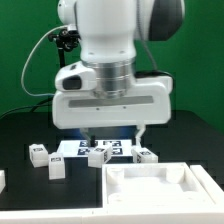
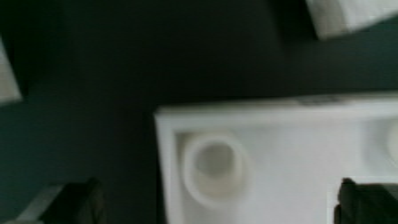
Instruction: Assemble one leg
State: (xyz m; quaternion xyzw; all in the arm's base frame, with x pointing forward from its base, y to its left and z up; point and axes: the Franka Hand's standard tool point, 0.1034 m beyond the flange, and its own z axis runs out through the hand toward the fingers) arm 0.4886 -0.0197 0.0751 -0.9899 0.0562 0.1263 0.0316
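Observation:
Several small white legs with black-and-white tags lie on the black table in the exterior view: one (image 1: 38, 153) toward the exterior view's left, one (image 1: 57, 168) in front of it, one (image 1: 97, 157) in the middle and one (image 1: 147, 155) to the right. My gripper (image 1: 114, 135) hangs open and empty above the middle of them. In the wrist view the gripper (image 2: 217, 205) has dark fingertips (image 2: 71, 202) set wide apart, and a corner of the large white panel (image 2: 285, 140) with a round recess lies below them.
The large flat white panel with raised rims (image 1: 160, 185) lies at the front right of the exterior view. The marker board (image 1: 112, 146) lies flat behind the legs. Blurred white pieces (image 2: 356, 15) show at the wrist view's edges. A green backdrop stands behind the table.

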